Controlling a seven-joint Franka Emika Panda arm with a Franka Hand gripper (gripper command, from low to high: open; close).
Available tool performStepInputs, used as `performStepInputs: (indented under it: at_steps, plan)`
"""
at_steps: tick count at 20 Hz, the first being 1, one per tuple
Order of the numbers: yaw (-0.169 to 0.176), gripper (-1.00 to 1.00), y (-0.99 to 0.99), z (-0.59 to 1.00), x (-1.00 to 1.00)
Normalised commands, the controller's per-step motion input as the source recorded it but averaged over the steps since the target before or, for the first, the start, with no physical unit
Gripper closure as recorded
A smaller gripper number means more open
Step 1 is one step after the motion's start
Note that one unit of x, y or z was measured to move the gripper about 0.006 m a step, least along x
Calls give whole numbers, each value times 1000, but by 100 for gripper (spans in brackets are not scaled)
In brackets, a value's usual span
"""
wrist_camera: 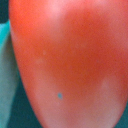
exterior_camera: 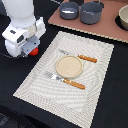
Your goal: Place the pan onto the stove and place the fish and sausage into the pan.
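The black counter (exterior_camera: pixel 117 95) carries a pale woven placemat (exterior_camera: pixel 45 82) with a round beige plate (exterior_camera: pixel 69 66) flanked by two orange-handled utensils. The stove (exterior_camera: pixel 107 29) sits along the back edge; the pan (exterior_camera: pixel 69 10) is already on it, right beside the taller grey pot (exterior_camera: pixel 92 12). The white arm is down over the counter beside the placemat on the exterior view's left, end effector (exterior_camera: pixel 31 49) right at the sausage (exterior_camera: pixel 34 51). The wrist view is all red sausage (wrist_camera: pixel 70 60), so honestly can't tell whether the fingers are clamped. Can't spot the fish.
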Motion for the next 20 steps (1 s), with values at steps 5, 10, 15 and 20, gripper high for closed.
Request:
performStepInputs:
  at_steps: [5, 10, 15, 20]
  plan:
    - [0, 100, 0, 145, -88]
    - [-11, 100, 363, 1000, -2]
    - [0, 100, 689, 989, -83]
    - [0, 100, 807, 766, -42]
